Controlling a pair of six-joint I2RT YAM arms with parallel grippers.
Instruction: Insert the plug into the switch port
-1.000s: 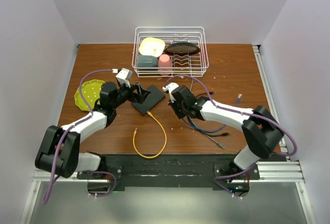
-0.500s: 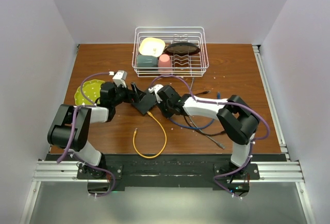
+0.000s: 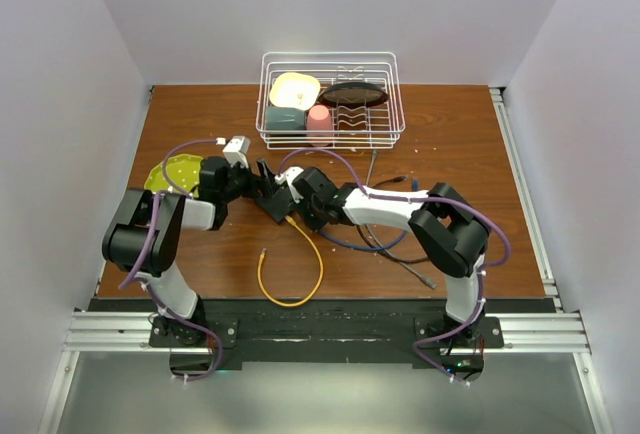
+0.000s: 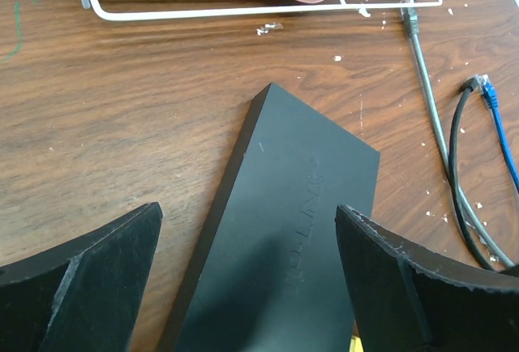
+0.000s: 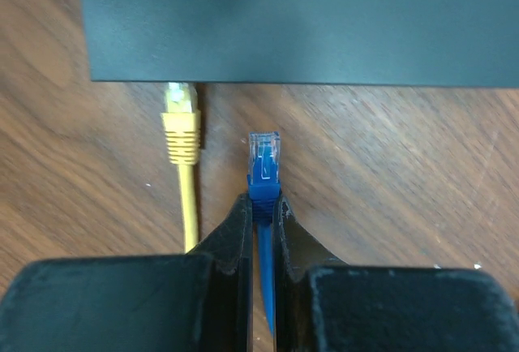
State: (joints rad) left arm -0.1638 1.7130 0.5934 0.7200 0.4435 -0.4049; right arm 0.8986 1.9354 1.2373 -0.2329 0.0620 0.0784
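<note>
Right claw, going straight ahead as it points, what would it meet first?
Probably the dark grey box: the blue plug it grips would touch its near edge first, right of the yellow plug.

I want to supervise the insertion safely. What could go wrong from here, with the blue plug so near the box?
1. The left gripper stands open, not clamped on the box, so a push from the blue plug might slide the box.
2. The right gripper pinches only the plug's rear, so it may tilt on contact.
3. No port shows, and the yellow plug lies close beside, so the tip could miss.
</note>
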